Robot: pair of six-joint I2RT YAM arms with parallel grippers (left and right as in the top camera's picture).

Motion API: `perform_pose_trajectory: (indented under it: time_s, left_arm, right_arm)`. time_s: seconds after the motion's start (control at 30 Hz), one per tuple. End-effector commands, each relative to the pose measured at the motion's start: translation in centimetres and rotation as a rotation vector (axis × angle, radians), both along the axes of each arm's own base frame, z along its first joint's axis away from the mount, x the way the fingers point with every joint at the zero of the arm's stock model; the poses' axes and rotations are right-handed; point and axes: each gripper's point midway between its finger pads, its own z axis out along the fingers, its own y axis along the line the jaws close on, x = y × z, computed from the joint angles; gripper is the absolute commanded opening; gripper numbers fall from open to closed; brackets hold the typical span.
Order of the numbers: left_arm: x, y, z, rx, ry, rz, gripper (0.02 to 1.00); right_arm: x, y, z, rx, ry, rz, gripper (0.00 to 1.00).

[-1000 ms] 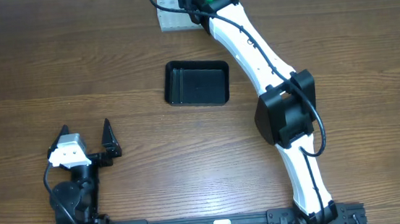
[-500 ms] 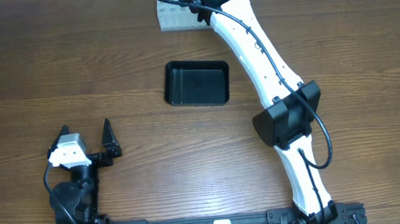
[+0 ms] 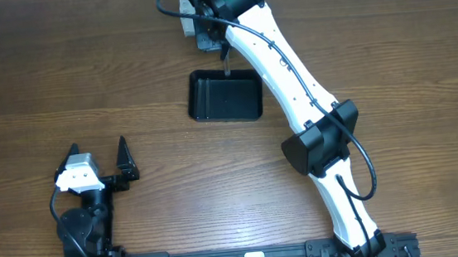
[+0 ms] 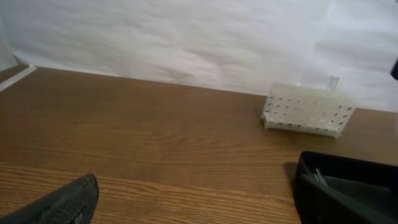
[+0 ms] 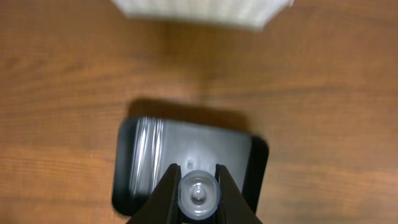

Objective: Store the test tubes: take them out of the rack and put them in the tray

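The white perforated rack (image 3: 189,22) stands at the table's far side, partly under my right arm; one clear tube (image 4: 334,81) still sticks up from the rack (image 4: 306,111). The black tray (image 3: 226,95) lies just in front of it. My right gripper (image 5: 196,171) is shut on a clear test tube (image 5: 198,193), seen end-on, held upright over the tray (image 5: 127,186). From above, the tube (image 3: 225,62) hangs over the tray's far edge. A pale streak in the tray (image 5: 147,155) looks like a tube lying there. My left gripper (image 3: 97,146) rests open at the near left.
Bare brown wood surrounds the tray and the rack. A white wall backs the far edge of the table (image 4: 155,50). My right arm (image 3: 291,81) stretches diagonally across the right half of the table.
My right gripper has come back from over the rack toward the tray, with a test tube in it. The left arm has stayed still.
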Motion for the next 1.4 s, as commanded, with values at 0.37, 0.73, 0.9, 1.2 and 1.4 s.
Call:
perform_pose_trajectory:
  time_s: [0.37,0.73,0.9,1.2,1.4]
  left_arm:
    - [0.0,-0.2,-0.1,0.014,0.001,-0.014,0.998]
    - [0.0,-0.2,-0.1,0.014,0.001,-0.014,0.998]
    - [0.0,-0.2,-0.1,0.014,0.001,-0.014,0.998]
    - [0.0,-0.2,-0.1,0.014,0.001,-0.014,0.996]
    - [0.0,-0.2,-0.1,0.014,0.001,-0.014,0.998]
  right_arm:
    - [-3.3,0.6,-2.6,0.086,0.210,-0.030,0.012]
    - [-3.6,-1.4,-5.2,0.054,0.290,-0.074,0.009]
    - [-3.3,-1.6,-5.9,0.053,0.299,-0.082,0.009]
    - [-3.5,-1.2,-8.7,0.031,0.358,-0.081,0.012]
    - [-3.5,-1.4,-9.9,0.018,0.381,-0.086,0.012]
